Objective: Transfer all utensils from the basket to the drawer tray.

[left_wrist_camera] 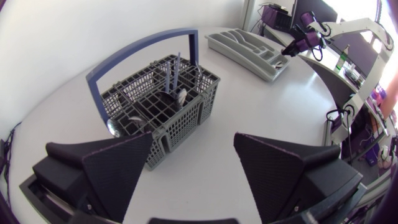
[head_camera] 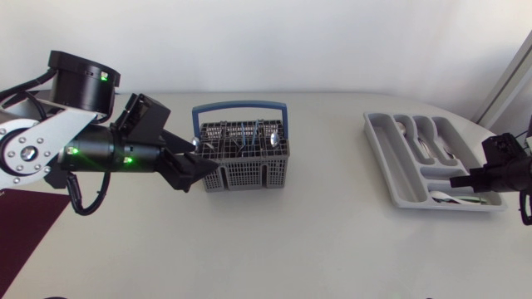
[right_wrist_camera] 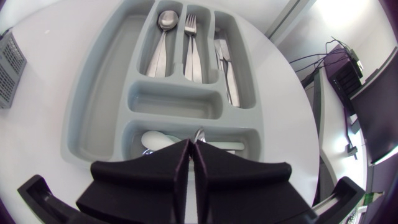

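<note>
The surface is observed from a fixed raised point, facing forward and down at a slant, far enough off that the basket and the drawer tray are both taken in. The left wrist view is set low beside the basket, facing across to the distant tray. The right wrist view is held close above the tray, facing straight down. Basket and tray are shared by all three views.
</note>
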You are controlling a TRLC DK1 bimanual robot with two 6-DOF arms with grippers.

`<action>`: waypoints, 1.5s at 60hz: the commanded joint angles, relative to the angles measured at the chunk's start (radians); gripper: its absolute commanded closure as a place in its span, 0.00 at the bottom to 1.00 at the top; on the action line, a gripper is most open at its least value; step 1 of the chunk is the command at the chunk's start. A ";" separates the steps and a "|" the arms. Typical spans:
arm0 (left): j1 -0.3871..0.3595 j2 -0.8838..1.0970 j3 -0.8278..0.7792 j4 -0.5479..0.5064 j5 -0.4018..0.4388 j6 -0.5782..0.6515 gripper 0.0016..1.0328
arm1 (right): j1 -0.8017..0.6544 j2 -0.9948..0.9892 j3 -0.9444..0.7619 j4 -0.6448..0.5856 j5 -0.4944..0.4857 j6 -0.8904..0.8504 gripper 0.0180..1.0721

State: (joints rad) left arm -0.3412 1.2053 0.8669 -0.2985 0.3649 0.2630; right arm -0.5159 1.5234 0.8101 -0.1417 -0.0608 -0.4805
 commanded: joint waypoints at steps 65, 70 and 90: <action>0.202 0.346 0.196 0.067 0.028 -0.085 0.41 | 0.524 -0.387 -0.081 -0.171 0.101 0.210 0.13; 0.197 0.361 0.196 0.090 0.028 -0.088 0.48 | 0.580 -0.391 -0.080 -0.176 0.125 0.238 0.13; 0.179 0.398 0.193 0.122 0.028 -0.099 0.86 | 0.691 -0.381 -0.088 -0.168 0.171 0.280 0.13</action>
State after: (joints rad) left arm -0.1528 1.5791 1.0355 -0.1818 0.3843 0.1829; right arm 0.1627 1.1381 0.7403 -0.3088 0.0986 -0.2295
